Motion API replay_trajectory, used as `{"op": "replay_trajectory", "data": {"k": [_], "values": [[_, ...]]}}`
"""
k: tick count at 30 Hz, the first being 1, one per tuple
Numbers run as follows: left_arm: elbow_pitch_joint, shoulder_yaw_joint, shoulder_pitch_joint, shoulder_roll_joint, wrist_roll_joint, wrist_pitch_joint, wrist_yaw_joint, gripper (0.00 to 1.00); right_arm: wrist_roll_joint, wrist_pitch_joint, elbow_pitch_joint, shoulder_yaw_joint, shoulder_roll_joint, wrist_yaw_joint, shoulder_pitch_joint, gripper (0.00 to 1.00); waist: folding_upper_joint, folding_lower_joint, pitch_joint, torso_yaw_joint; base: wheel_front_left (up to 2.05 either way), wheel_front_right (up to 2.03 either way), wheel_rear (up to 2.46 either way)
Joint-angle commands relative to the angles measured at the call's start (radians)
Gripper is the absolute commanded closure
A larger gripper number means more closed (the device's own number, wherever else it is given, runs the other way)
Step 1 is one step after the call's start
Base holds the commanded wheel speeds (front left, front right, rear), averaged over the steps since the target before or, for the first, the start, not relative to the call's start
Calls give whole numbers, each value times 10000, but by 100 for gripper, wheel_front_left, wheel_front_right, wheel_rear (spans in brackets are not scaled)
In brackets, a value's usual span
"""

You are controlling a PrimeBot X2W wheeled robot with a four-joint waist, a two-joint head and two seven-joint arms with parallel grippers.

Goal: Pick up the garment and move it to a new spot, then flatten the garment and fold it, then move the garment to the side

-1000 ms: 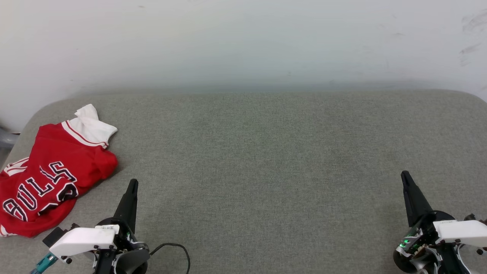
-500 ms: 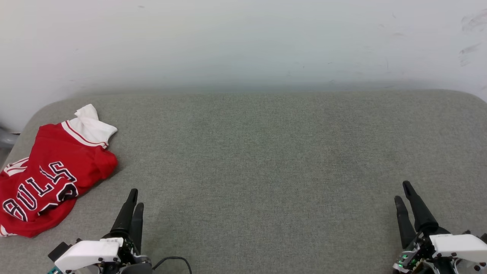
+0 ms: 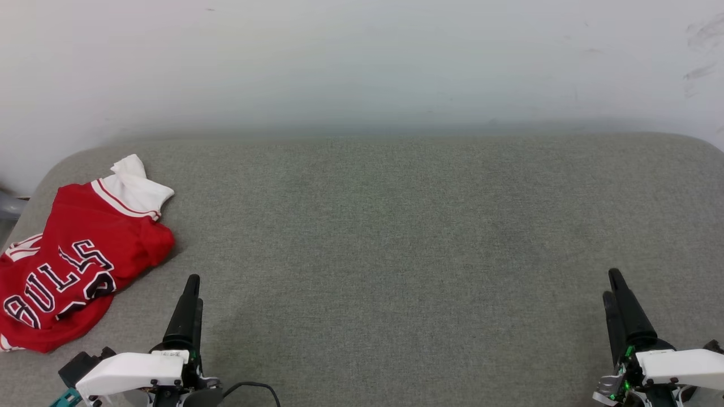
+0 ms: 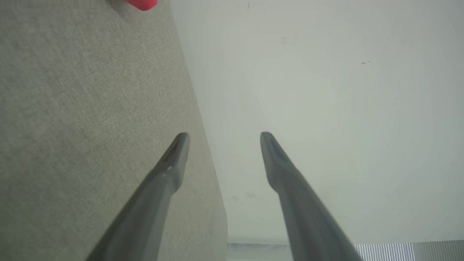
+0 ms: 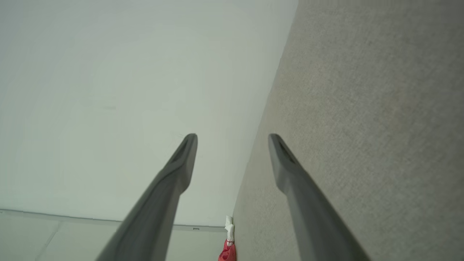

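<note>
Red cloth with a white sleeve and striped trim lies crumpled at the far left edge of the grey woven pad [image 3: 396, 226]: this is the shirt [image 3: 73, 265], face up, its black letters reading "BULLS" on a slant and part of a number showing below them. One white sleeve sticks out at its far end, toward the pale wall [image 3: 362, 68] that rises behind the pad. The shirt's lower left part runs out of the head view. The left gripper [image 3: 195, 288] hangs over the pad at the lower left, just beside the shirt's near right corner but apart from it, with bare pad between them. From the head its two dark fingers line up almost one behind the other; the left wrist view shows them spread with a clear gap and nothing between them, and a scrap of red at the top of that view. The right gripper [image 3: 610, 282] sits at the lower right, well apart from the shirt, across the width of the pad. Its fingers also stand apart and empty in the right wrist view, where a bit of red and white shows far off near the bottom. A black cable [image 3: 254, 387] loops beside the left wrist.
</note>
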Motion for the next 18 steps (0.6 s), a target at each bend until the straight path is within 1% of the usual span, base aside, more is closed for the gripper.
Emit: {"op": "replay_trajectory", "data": {"k": [1,7,13,18], "values": [[-244,36,-161,18,261,-81,27,0,-273,-75,-262,-40,-1,0,-117,0,0,0,0,0,0,0,0],[-575,25,-107,21,1293,-346,320,0,-1631,-339,-667,-6,0,0,3,0,0,0,-6,5,0,0,0],[-862,-107,-37,23,2654,-594,807,0,-2966,-588,-1026,19,1,0,104,0,0,0,-20,14,0,0,0],[-1068,-305,21,26,3710,-786,1114,0,-4166,-779,-1314,110,2,0,204,0,0,0,-28,23,0,0,0]]}}
